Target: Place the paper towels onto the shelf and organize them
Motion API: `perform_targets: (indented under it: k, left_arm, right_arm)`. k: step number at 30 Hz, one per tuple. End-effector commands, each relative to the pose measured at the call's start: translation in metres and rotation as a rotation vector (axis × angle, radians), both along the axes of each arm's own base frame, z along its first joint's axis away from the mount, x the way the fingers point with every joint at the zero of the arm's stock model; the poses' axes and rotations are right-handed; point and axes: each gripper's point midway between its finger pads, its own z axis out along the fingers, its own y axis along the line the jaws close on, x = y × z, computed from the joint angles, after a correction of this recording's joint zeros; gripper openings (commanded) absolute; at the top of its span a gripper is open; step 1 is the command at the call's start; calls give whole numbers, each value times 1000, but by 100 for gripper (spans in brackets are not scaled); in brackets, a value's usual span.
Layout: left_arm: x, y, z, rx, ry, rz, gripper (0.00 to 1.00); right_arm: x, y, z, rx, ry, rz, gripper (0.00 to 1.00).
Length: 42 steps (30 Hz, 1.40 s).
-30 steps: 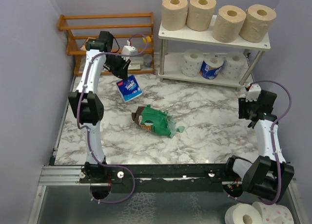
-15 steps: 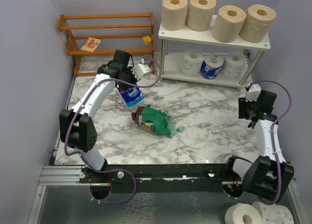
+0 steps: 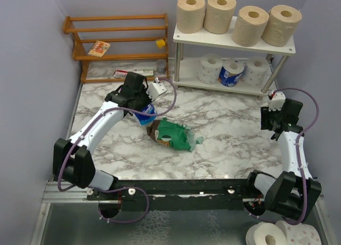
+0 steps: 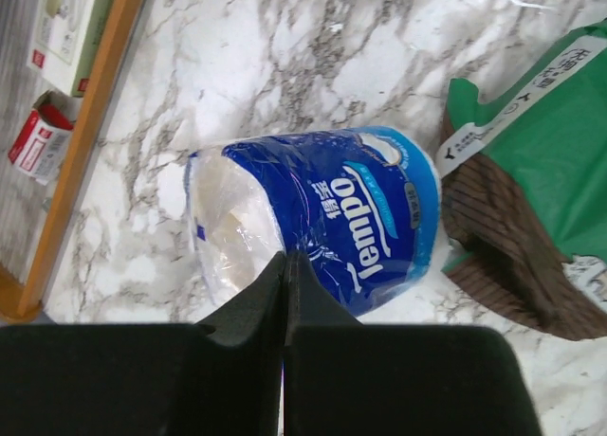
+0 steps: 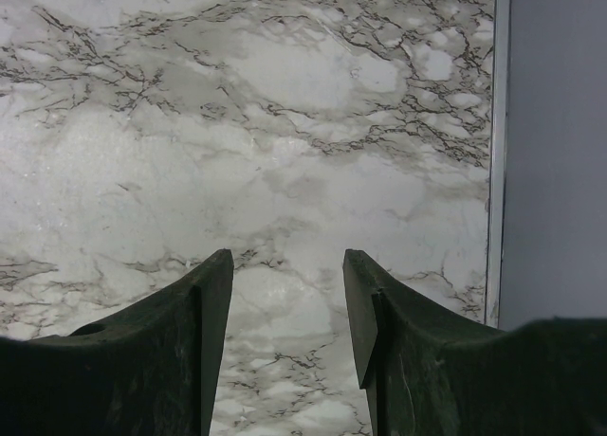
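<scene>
Blue-wrapped cylindrical paper towel roll (image 4: pixel 313 227) is left of bench centre, just beside the green and brown snack bag (image 4: pixel 531 180), your left gripper (image 4: pixel 285 265) pinched tight on its wrapper. Lift clear of the bag before swinging toward the white two-tier shelf (image 3: pixel 213 39). Your right gripper (image 5: pixel 287 303) is half open.

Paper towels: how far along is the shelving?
Done: four tan rolls on the shelf, top tier; three rolls below. In hand: left end effector pinches the blue-wrapped roll beside the snack bag. Left: shelving it, plus two white rolls beside the right arm's base. Right end effector open, empty.
</scene>
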Motion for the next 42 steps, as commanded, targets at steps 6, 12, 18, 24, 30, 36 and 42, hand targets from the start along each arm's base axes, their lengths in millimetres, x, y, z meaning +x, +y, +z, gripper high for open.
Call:
perform_targets:
  k: [6,12,18,24,30,36,42]
  left_arm:
    - [-42,-9,-21,-42,49,-36,3]
    - [-62,-11,-36,-76,104,-45,20]
    - [-79,-24,-32,-156,176,-66,39]
    - [-82,-31,-21,-204,167,-76,50]
    - [-83,-33,-11,-199,139,-127,76]
    - [-72,-24,-27,-105,153,-121,78]
    - [-67,-21,-48,-61,206,-97,66]
  right_arm:
    - [3,-1,6,-3,-18,8,52]
    - [3,-1,5,-1,-15,7,52]
    - [3,1,5,3,-12,16,52]
    - [3,0,6,0,-19,15,52]
    - [3,0,3,5,-4,15,52]
    - [4,0,0,10,7,16,52]
    - [3,0,-1,12,9,15,52]
